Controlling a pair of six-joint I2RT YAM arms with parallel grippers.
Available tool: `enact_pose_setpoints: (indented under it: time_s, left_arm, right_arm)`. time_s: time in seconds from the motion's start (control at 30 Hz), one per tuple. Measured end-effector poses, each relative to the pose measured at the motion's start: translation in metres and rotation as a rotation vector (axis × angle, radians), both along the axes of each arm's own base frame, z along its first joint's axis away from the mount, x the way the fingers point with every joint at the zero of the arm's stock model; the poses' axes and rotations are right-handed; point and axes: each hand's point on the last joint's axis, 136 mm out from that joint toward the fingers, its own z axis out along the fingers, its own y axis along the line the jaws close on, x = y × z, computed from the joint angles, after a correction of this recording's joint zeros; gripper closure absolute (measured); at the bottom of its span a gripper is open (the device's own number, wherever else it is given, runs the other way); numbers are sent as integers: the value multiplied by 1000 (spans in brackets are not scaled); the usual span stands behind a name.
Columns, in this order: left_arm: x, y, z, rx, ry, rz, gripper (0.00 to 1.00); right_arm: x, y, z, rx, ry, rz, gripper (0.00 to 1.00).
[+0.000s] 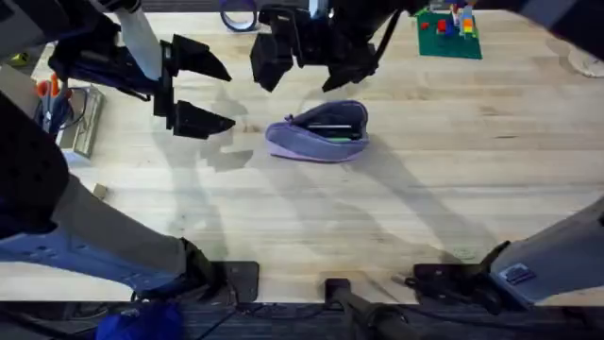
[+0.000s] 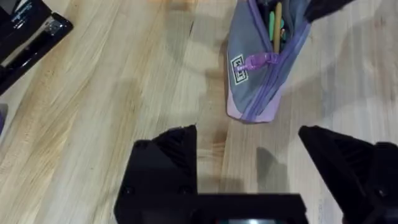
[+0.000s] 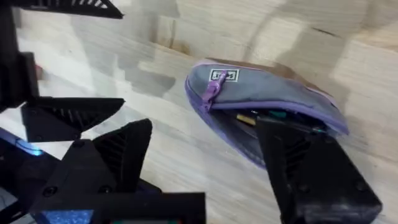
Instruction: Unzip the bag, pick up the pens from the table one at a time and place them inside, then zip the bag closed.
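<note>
Bag [image 1: 319,132] unzipped w/ pens [image 2: 276,26] inside, btwn both open jaws, untouched

The bag [image 1: 319,132] is soft matt lavender cloth with a sewn label and a purple plastic-looking zipper pull, the table [image 1: 425,189] is pale smooth wood with visible grain, and both grippers' fingers [image 2: 165,168] look like matt black plastic.

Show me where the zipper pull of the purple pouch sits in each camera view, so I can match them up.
Overhead: too small to make out; the bag lies mid-table, open.
Left wrist: the zipper pull hangs at the pouch's near end, beside the white label.
Right wrist: the pull sits at the pouch's end, just under that label.
Shared landmark: the white label next to the pull.
</note>
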Motion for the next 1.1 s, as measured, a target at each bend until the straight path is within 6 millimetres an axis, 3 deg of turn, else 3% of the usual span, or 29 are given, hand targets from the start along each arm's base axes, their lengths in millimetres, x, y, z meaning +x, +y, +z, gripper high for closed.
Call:
enact_pose_setpoints:
  time_s: [0.3, 0.7, 1.1]
  left_arm:
    - [0, 0, 0, 0, 0, 0, 8]
    - [0, 0, 0, 0, 0, 0, 7]
    - [0, 0, 0, 0, -2, -2, 7]
  right_arm:
    - [0, 5, -17, -30, 23, 29, 5]
    - [-1, 16, -55, -59, 105, 79, 5]
    - [2, 20, -65, -66, 112, 99, 7]
